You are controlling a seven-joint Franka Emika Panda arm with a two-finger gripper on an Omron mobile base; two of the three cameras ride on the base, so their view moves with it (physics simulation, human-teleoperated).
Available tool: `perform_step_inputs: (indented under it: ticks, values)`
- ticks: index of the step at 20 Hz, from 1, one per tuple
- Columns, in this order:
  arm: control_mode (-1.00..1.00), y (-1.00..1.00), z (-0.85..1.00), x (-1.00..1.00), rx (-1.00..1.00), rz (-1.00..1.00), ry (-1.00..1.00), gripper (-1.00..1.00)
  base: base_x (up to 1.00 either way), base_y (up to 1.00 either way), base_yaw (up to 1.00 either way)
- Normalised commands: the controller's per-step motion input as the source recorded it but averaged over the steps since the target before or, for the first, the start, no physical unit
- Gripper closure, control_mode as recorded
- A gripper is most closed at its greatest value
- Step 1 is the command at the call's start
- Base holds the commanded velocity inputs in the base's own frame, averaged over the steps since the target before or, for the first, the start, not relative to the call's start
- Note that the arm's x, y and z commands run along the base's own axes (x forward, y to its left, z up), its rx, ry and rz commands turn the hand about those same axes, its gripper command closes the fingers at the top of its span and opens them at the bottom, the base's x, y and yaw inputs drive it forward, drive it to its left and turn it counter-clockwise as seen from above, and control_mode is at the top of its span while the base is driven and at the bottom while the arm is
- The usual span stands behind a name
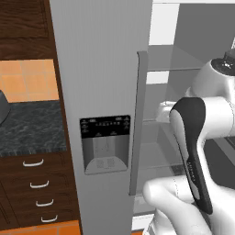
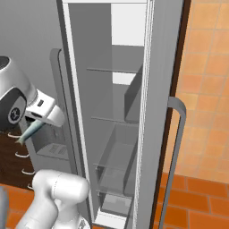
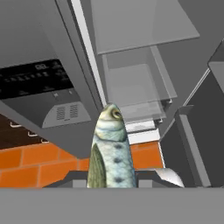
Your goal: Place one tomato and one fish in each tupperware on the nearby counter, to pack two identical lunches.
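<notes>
In the left base view, the white arm is rising at the right in front of the open grey fridge, whose tall door with its dark dispenser panel [image 1: 105, 144] is standing beside it. The long dark speckled stone counter [image 1: 32, 128] over brown drawers is lying far off to the arm's left, past that door. The panel carries small pale marks, too tiny to read.

In the right base view, the gripper [image 2: 32, 127] is hanging out to the left of the fridge's bare glass shelves [image 2: 114, 120], and the slim silvery-blue fish [image 2: 30, 131] is dangling from it, tail slanting down.

In the hand view, the jaws are pinching the fish [image 3: 110, 151], which is sticking straight out ahead of them toward the fridge's lower drawers, with orange floor tiles below.

The step in hand appears to be carrying a fish away from the fridge. The next move probably calls for swinging or driving toward the counter and lowering the fish into a tupperware tray there.
</notes>
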Motion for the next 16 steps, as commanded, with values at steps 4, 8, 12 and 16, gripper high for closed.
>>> perform_step_inputs:
  ticks: [4,8,12,16]
  values:
    - [-1.00,0.08,0.30,-0.79,0.00,0.00,0.00,1.00,0.00,0.00,0.00]
    - [1.00,0.05,0.11,-0.33,0.00,0.00,0.00,1.00,-0.22,0.18,0.00]
    - [1.00,0.00,0.00,0.00,0.00,0.00,0.00,1.00,-0.08,0.95,-0.01]
    - [1.00,0.00,0.00,0.00,0.00,0.00,0.00,1.00,0.00,1.00,0.00]
